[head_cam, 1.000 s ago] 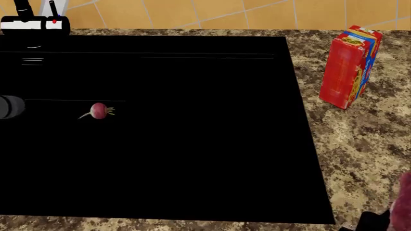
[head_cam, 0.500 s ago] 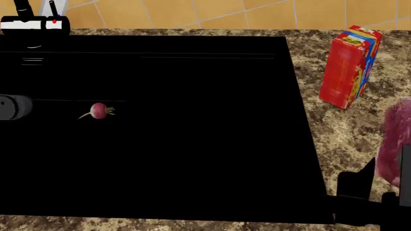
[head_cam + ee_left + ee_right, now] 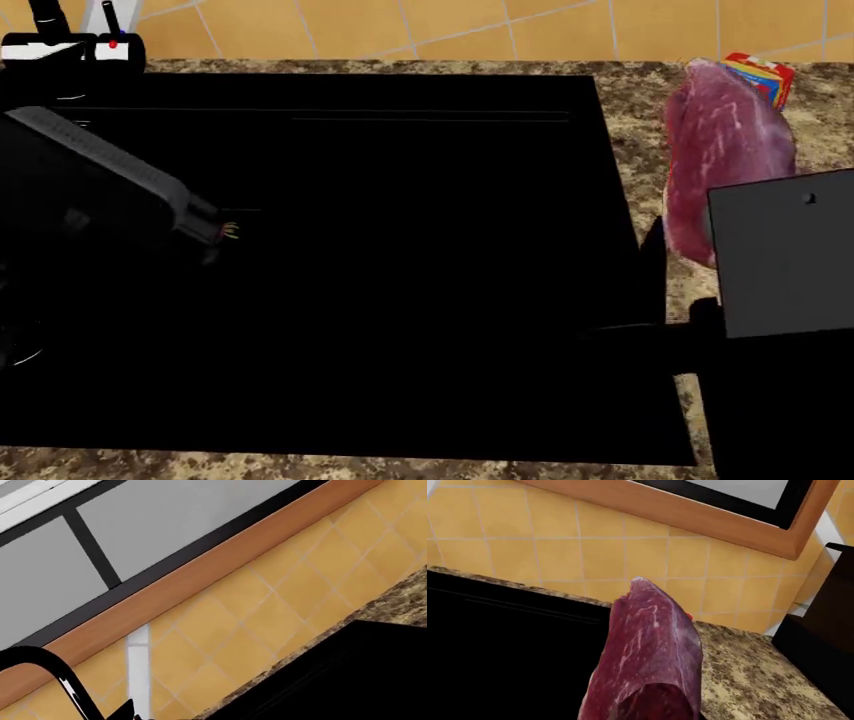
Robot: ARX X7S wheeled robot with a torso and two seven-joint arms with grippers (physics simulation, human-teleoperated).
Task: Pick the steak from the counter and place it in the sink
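Steak point(image 3: 721, 150) upright above right arm, fingers hidden, beside sink point(image 3: 400, 300).

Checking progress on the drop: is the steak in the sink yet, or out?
Out. The pinkish-red marbled steak hangs raised over the speckled granite counter, right of the black sink.

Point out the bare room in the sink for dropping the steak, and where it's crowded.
The sink shows bare black floor across its middle and right half, up to the rim beside the steak. Its left end is crowded: the left arm hangs over it, with the faucet at the back left corner. The counter strip at right is narrow.
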